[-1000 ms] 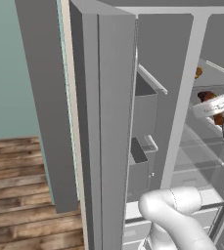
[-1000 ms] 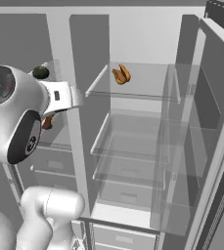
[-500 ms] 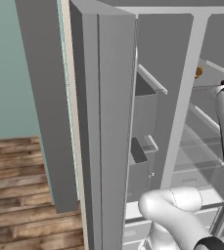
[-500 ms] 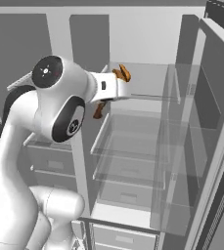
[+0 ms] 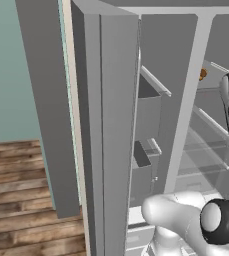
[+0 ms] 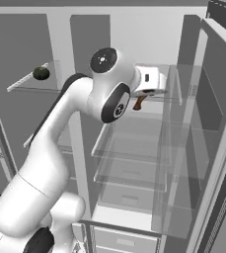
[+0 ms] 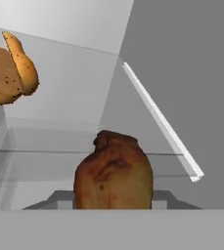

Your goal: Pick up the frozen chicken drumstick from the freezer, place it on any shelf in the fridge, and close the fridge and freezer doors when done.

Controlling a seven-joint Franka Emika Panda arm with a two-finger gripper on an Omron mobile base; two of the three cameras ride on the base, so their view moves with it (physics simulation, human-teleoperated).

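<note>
A: Where is the drumstick point(image 7: 113, 171) right now?

B: In the gripper point(image 6: 140, 99), clamped between the two fingers. The right base view shows it hanging as a brown stub just under the white hand, inside the fridge point(image 6: 134, 34), level with the top shelf point(image 6: 156, 99). The hand view looks straight down onto its fat end.

A: So it is out of the freezer point(image 6: 16, 54)?

B: Yes. The freezer is the compartment left of the centre post, and the drumstick is on the fridge side of that post.

A: What else sits near the top shelf?

B: A speckled tan piece of bread point(image 7: 8, 71), further back on the shelf and apart from the drumstick. In the freezer a dark green round thing point(image 6: 41, 73) rests on a glass shelf.

A: How does the drumstick likely handle?

B: Frozen, so probably stiff and fairly light, with a hard, slick skin that could slide in the fingers. The rounded meaty end may roll once set down. Holding across the thick middle looks safest, where the fingers get the most surface.

A: And the doors?

B: The freezer door point(image 5: 113, 125) stands wide open; both doors are not yet closed.
</note>
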